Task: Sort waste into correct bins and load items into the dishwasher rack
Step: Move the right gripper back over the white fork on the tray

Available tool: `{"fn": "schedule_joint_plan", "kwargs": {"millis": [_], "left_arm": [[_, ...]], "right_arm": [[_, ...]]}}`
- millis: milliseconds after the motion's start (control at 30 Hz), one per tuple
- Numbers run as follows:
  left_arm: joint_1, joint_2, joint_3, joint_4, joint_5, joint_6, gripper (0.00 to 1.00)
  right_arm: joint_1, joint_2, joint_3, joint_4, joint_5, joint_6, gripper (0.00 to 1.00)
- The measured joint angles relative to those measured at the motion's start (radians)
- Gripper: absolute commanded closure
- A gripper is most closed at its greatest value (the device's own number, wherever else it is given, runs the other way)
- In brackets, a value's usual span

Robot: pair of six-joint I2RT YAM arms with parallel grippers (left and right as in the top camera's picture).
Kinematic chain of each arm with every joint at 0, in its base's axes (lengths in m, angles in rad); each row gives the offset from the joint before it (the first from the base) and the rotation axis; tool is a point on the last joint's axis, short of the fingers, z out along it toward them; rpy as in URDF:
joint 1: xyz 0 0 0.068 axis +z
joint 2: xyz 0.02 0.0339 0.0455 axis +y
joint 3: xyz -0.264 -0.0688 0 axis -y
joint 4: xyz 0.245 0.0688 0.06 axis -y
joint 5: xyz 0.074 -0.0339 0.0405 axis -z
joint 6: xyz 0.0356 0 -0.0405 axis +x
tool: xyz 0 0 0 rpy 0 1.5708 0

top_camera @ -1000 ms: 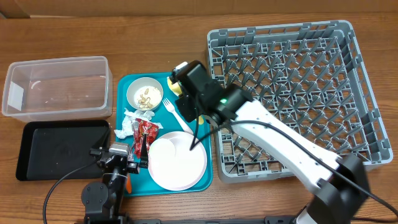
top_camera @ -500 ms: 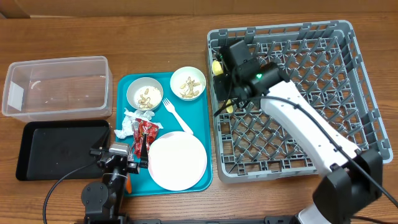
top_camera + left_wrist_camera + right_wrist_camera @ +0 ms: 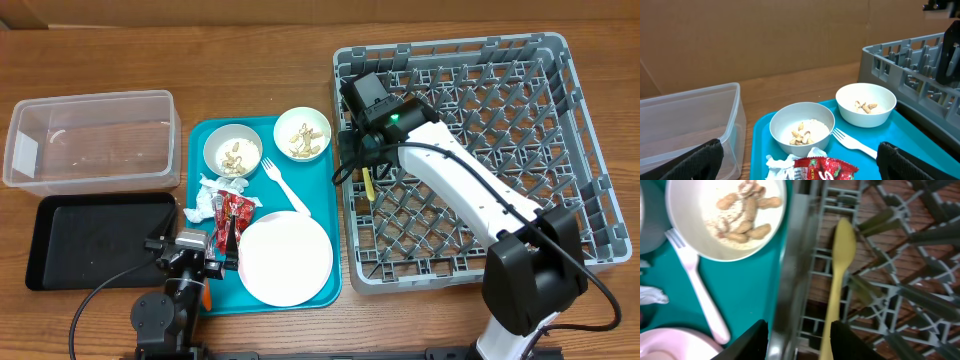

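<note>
My right gripper is open over the grey dishwasher rack's left edge. The pale yellow spoon lies loose on the rack floor; in the right wrist view the spoon runs between my fingers. Two bowls with nuts, the fork, the plate, the tissue and the red wrapper lie on the teal tray. My left gripper is open and empty, well above the table at the wrapper. No carrot shows.
The clear tub stands at the far left, with the black tray in front of it. The rack wall rises right beside the teal tray. The right arm reaches across the rack's middle.
My right gripper carried the spoon from above the teal tray to the rack's left side and let go of it. The spoon now lies in the rack. The left arm has not moved.
</note>
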Motion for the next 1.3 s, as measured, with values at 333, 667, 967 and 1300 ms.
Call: {"fn": "schedule_joint_plan", "kwargs": {"millis": [333, 667, 967, 1300], "left_arm": [[0.0, 0.0, 0.0, 0.0, 0.0, 0.0, 0.0], [0.0, 0.0, 0.0, 0.0, 0.0, 0.0, 0.0], [0.0, 0.0, 0.0, 0.0, 0.0, 0.0, 0.0], [0.0, 0.0, 0.0, 0.0, 0.0, 0.0, 0.0]], "right_arm": [[0.195, -0.016, 0.003, 0.096, -0.081, -0.056, 0.65], [0.221, 0.162, 0.016, 0.172, -0.084, -0.057, 0.65], [0.246, 0.229, 0.016, 0.23, -0.084, -0.059, 0.57], [0.246, 0.289, 0.017, 0.275, -0.061, -0.06, 0.58]]}}
